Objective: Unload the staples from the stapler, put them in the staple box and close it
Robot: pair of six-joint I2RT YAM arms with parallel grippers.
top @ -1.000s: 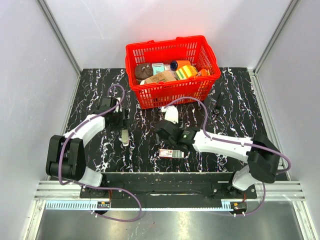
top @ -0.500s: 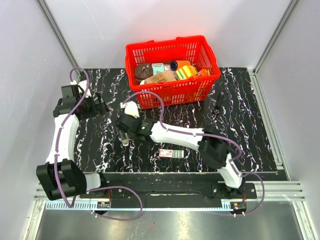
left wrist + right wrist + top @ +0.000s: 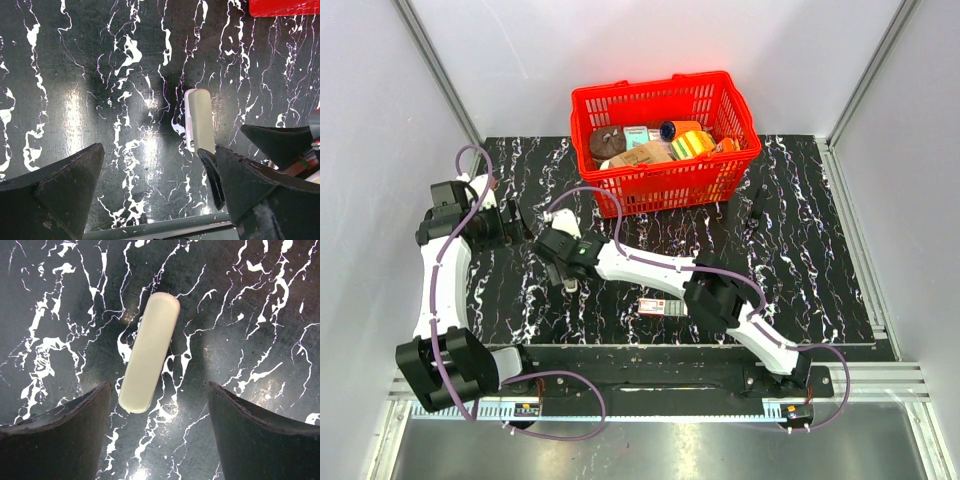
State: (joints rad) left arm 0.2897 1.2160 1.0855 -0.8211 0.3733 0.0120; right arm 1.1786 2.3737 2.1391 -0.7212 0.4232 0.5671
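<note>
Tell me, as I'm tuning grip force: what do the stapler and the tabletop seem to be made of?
Stapler: probably plastic, at least its top shell. It is cream, smooth and satin, with rounded moulded ends and a soft highlight. Tabletop: black with white veining, and glossy, as the bright glare patches show. It could be real marble or a printed laminate; the look leaves that open.

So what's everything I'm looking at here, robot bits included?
stapler: one, cream, lying flat on the table, left of centre
small box: one, reddish and white, near the table's front edge
basket: one, red, at the back, full of mixed packets
slim items: seemingly two, black, right of the basket; too small to identify
table: one, black with white veins
left gripper: one, black, open, beside the stapler
right gripper: one, black, open, over the stapler
</note>
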